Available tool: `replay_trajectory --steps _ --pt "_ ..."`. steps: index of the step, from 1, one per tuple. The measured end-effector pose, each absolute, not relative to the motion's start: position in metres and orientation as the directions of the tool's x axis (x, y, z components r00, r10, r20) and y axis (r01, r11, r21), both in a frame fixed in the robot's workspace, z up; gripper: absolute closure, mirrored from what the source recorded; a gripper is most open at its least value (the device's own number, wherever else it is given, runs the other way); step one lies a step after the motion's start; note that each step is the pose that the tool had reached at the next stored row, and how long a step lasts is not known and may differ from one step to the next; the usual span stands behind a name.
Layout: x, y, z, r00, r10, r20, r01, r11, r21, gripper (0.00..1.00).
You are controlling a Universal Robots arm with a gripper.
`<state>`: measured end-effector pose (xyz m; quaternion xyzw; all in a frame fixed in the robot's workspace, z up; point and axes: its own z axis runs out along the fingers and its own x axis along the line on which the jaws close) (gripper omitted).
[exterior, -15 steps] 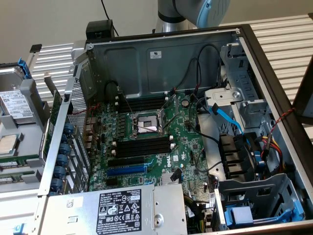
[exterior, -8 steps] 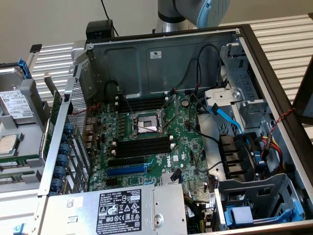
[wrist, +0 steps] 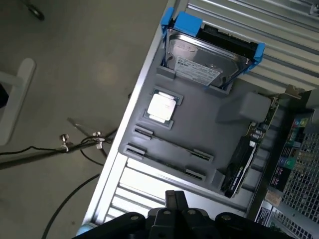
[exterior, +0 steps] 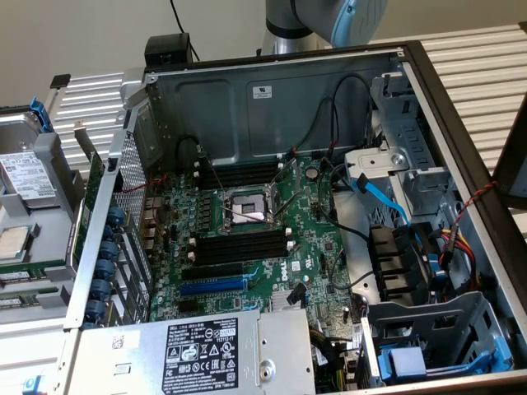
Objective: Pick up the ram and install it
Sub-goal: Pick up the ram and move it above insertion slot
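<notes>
The gripper [wrist: 174, 201] hangs over the ribbed metal tabletop [wrist: 149, 191], outside the open computer case [exterior: 461, 140], and its two dark fingers [wrist: 170, 199] sit pressed together with nothing between them. Just ahead of the fingertips lies the gray parts tray [wrist: 219, 124]. The ram [wrist: 172, 144] looks to be there, a thin strip seen edge-on, running between small end clips in the tray's nearer part. It is close to the gripper but not touched by it. A second pair of clips sits closer still to the hand, and I can't tell whether anything lies between them. Further out from the gripper, a square silver processor chip [wrist: 162, 107] rests in its pocket. Beyond that, at the tray's far end, a hard drive [wrist: 207, 55] sits in a blue carrier [wrist: 187, 22]. A dark expansion card [wrist: 239, 164] stands along the tray's side nearest the case. In the exterior view only the arm [exterior: 329, 20] shows, at the top edge above the case's back wall, and the hand itself is out of sight. On the motherboard [exterior: 317, 247], the black memory slots [exterior: 239, 247] lie beside the processor socket [exterior: 247, 206]. The blue expansion slot [exterior: 212, 286] is just below them, and the power supply [exterior: 198, 354] is in the foreground.
</notes>
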<state>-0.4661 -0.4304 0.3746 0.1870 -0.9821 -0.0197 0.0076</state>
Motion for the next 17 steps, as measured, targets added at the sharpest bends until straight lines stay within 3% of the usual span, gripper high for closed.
replay_trajectory --steps 17 --pt "-0.4661 -0.4304 0.3747 -0.773 -0.634 0.008 -0.634 0.773 0.042 0.89"
